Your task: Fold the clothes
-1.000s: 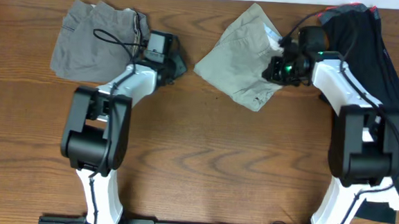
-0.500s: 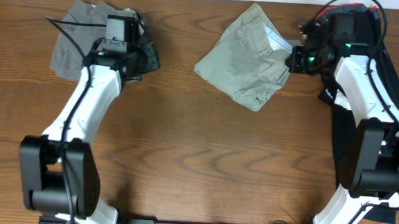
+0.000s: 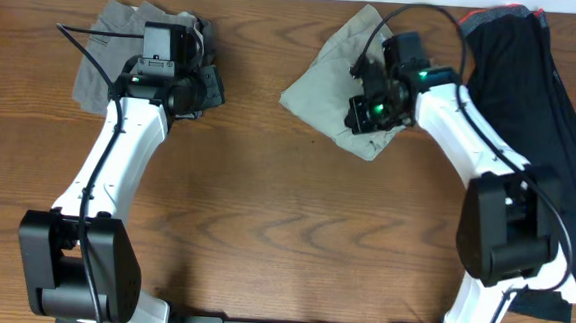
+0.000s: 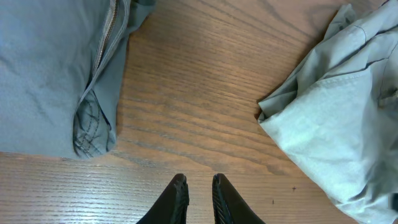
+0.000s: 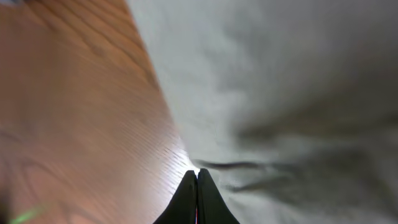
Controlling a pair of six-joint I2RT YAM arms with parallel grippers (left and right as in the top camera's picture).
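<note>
Left claw [image 3: 208, 84] hangs in the upper left of the overhead view, at the right edge of the grey shorts [image 3: 104, 55], which lie crumpled in the upper left corner of the table [image 3: 285, 211]. From its own wrist camera the left claw [image 4: 199, 182] shows at the bottom centre, its two dark fingers set narrow with a thin strip of bare wood [image 4: 199, 81] between them and nothing held. In that view the grey shorts [image 4: 50, 68] fill the upper left, a zip and a folded seam along their near edge, and the khaki shorts [image 4: 336, 124] spread over the right side, well apart from the grey ones.

Toward the upper middle of the overhead view the khaki shorts [image 3: 338, 79] lie in a loose, roughly diamond-shaped heap. The right claw [image 3: 361, 116] sits over their lower right part. Its wrist camera shows the right claw [image 5: 196, 175] at the bottom centre with the fingers pressed together, their tips at the edge where the pale cloth [image 5: 280, 81] meets the wood [image 5: 74, 112]; whether any cloth is pinched between them I cannot tell.

Along the right edge of the overhead view a long black garment [image 3: 533, 86] runs from the top toward the bottom.
</note>
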